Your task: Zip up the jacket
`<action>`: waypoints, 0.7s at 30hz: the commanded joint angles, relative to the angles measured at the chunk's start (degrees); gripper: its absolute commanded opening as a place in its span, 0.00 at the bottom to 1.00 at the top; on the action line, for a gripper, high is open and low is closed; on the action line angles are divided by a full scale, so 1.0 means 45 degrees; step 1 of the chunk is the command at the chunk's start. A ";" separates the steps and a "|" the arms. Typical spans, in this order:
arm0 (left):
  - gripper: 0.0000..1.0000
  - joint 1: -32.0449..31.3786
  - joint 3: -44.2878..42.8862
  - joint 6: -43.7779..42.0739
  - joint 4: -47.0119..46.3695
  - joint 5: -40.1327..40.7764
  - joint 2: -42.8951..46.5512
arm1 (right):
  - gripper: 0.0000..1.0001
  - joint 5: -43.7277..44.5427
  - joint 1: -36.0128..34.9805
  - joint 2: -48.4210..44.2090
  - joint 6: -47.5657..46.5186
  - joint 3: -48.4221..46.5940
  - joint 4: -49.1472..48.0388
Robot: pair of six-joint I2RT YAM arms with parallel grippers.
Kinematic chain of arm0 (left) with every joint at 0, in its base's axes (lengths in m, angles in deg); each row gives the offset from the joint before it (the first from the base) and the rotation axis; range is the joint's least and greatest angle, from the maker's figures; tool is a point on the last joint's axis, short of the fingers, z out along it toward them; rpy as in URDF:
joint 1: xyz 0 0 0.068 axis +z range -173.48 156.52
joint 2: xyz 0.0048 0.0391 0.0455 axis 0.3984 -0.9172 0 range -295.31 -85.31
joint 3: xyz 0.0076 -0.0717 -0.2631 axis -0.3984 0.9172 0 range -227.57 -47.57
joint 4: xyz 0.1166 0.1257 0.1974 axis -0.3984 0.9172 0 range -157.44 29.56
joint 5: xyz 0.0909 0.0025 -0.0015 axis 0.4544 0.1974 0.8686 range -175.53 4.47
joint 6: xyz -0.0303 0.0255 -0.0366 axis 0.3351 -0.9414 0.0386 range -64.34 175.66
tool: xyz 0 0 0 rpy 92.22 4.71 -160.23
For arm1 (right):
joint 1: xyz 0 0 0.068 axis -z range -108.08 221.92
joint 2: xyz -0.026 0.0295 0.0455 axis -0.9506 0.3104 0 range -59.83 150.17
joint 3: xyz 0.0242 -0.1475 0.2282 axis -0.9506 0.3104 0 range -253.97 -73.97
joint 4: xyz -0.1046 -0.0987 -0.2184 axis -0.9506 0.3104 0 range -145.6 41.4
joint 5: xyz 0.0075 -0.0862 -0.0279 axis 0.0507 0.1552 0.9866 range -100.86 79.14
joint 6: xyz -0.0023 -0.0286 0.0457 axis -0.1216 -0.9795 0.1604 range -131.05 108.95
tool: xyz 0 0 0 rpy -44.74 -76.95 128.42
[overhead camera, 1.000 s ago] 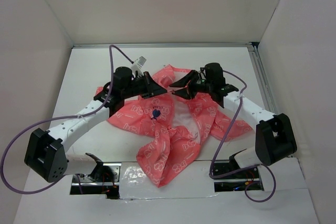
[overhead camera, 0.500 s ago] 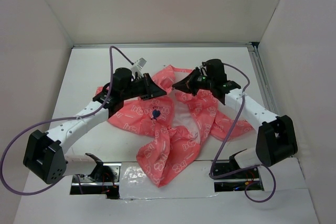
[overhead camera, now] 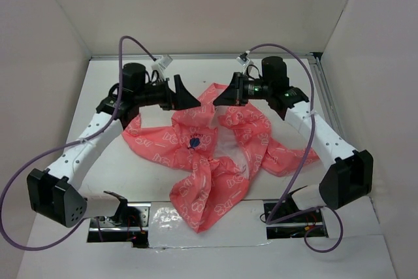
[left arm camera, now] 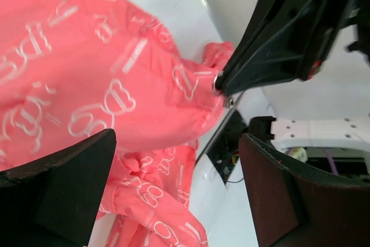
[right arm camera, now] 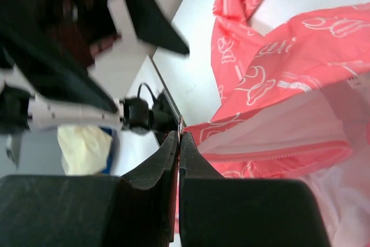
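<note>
The coral-pink jacket (overhead camera: 209,181) with white outline print lies crumpled mid-table, its dark blue chest mark (overhead camera: 194,141) facing up and its pale lining (right arm camera: 324,114) showing. My right gripper (overhead camera: 222,96) is shut on the jacket's upper front edge and holds it lifted. A small metal piece (left arm camera: 218,82) shows at its tips (right arm camera: 179,137), and zipper teeth (right arm camera: 272,154) run along the pinched edge. My left gripper (overhead camera: 189,99) hovers just left of it, jaws wide open. Nothing lies between them (left arm camera: 178,143), and pink fabric (left arm camera: 87,73) is below.
White walls (overhead camera: 196,4) enclose the table on three sides. A metal rail (overhead camera: 326,102) runs along the right edge. Purple cables (overhead camera: 39,161) loop off both arms. Two dark cut-outs (overhead camera: 124,217) with wiring sit by the arm bases at the near edge.
My left gripper opened, let go of the jacket and drew back to the left. My right gripper shut on the jacket's edge and raised it toward the back.
</note>
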 commanded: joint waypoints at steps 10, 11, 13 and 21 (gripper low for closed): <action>0.99 -0.0372 -0.0655 -0.2532 -0.2967 -0.6143 -0.2340 | 0.00 -0.1809 0.0325 -0.0373 0.0331 -0.0589 -0.1230; 0.99 -0.0606 -0.0596 -0.2416 -0.3588 -0.6530 -0.2476 | 0.00 -0.1459 0.0305 -0.0372 0.0469 -0.0666 -0.1231; 0.99 -0.0783 -0.0498 -0.2104 -0.4197 -0.6593 -0.2536 | 0.00 -0.1145 0.0305 -0.0314 0.0898 -0.0609 -0.1405; 0.94 -0.1096 -0.0577 -0.1186 -0.5289 -0.6045 -0.3043 | 0.00 -0.1201 0.0110 -0.0255 0.1562 -0.0141 -0.1951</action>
